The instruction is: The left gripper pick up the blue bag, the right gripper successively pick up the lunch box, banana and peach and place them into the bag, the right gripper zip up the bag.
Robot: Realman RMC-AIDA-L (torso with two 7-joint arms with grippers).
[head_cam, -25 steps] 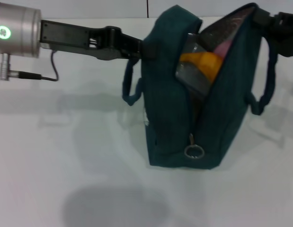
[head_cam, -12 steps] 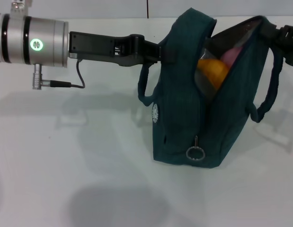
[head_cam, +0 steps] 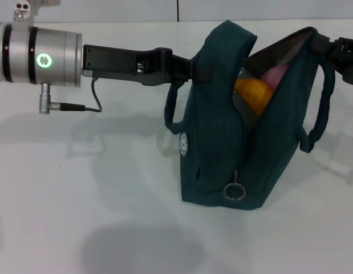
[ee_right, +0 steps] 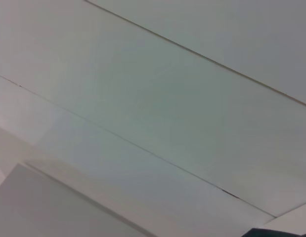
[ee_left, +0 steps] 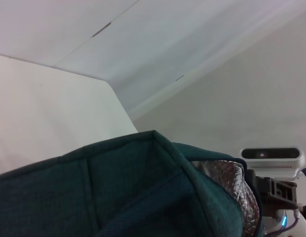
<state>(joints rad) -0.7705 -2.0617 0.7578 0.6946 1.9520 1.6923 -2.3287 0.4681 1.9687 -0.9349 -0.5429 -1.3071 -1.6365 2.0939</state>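
The blue bag (head_cam: 216, 142) stands on the white table (head_cam: 79, 188) with its top open. Its ring zipper pull (head_cam: 234, 192) hangs low at the front end and its round logo (head_cam: 185, 143) faces left. Inside, the banana (head_cam: 253, 91) and the pink peach (head_cam: 274, 74) show, with a clear edge of the lunch box (head_cam: 240, 103) below them. My left gripper (head_cam: 190, 64) is shut on the bag's left rim, which fills the left wrist view (ee_left: 118, 192) beside the foil lining (ee_left: 227, 177). My right gripper (head_cam: 339, 51) is at the bag's right rim by the handle.
The bag's two loop handles hang out to the left (head_cam: 171, 108) and right (head_cam: 321, 108). The left arm's silver cuff (head_cam: 39, 57) and its cable (head_cam: 79, 105) reach over the table's left side. The right wrist view shows mostly wall panels.
The left arm has moved right and the bag has shifted with it, standing more upright and turned so its logo shows. The right gripper has dropped slightly along the bag's right rim.
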